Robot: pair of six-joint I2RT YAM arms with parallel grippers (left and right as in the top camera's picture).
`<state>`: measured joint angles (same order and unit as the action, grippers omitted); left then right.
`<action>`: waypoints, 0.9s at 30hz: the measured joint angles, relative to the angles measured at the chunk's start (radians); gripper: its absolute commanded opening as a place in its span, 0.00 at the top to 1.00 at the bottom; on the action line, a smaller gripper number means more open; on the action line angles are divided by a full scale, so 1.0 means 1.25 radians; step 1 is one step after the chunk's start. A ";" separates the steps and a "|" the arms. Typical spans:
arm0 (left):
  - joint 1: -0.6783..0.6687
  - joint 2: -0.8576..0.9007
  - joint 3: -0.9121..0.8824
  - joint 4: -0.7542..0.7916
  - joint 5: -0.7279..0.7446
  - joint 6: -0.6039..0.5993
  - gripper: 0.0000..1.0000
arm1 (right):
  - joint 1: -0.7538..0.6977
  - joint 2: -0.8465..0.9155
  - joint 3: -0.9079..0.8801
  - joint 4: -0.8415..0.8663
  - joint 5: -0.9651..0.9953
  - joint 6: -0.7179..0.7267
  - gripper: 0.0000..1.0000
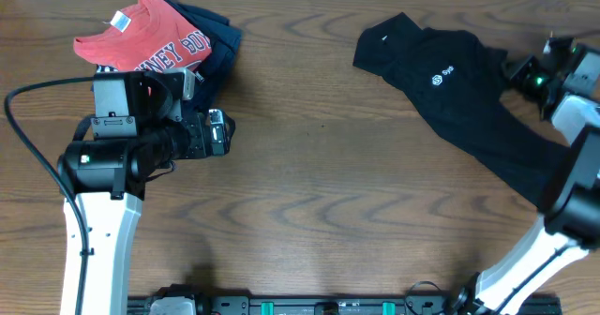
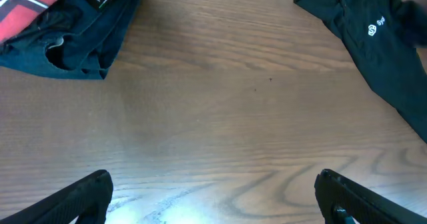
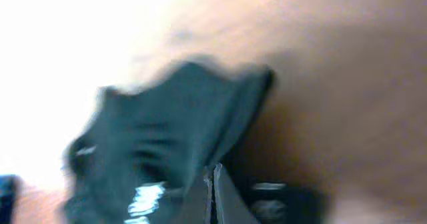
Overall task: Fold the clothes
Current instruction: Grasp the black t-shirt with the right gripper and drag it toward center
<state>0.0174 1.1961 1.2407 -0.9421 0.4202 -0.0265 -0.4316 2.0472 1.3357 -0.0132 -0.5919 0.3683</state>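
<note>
Far to the left of the black T-shirt [image 1: 459, 95], a red T-shirt [image 1: 150, 38] lies on top of a navy garment [image 1: 223, 34]. Neither belongs to this job.

The left gripper [image 2: 213, 204] hangs below that pile, well apart from the black T-shirt and turned toward it. Its 2 fingers [image 2: 80, 194] are spread wide and hold nothing, with only bare table [image 1: 328, 184] between them.

The black T-shirt lies crumpled in a slanted band at the right end of the table. Its small white logo [image 1: 442, 74] faces up and 1 sleeve pokes out at its upper left. No fold is made yet. The shirt is not even spread flat, so by my reading the task has barely begun: flattening, both sleeve folds and the final fold are all left.

The right gripper [image 1: 516, 71] sits at the black T-shirt's upper right edge. The wrist view is blurred, but there the right gripper [image 3: 213, 187] has its fingers pressed nearly together, with dark cloth bunched up against them. It appears to be pinching the shirt's edge.
</note>
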 measured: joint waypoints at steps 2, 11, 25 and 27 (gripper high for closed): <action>0.000 0.000 0.000 0.000 0.000 0.000 0.02 | 0.030 -0.085 0.000 -0.024 -0.010 -0.031 0.99; 0.000 0.000 0.000 0.000 0.000 0.000 0.02 | 0.222 -0.303 0.004 -0.115 -0.036 -0.123 0.99; 0.000 0.000 0.000 -0.063 0.000 0.000 0.02 | 0.575 -0.304 0.003 -0.319 -0.023 -0.246 0.96; 0.000 0.000 0.000 -0.063 0.000 0.000 0.02 | 0.626 -0.304 0.003 -0.344 0.000 -0.257 0.94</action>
<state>0.0174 1.1961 1.2407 -1.0214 0.4202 -0.0265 0.3511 1.6676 1.3396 -0.4435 -0.5919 0.0471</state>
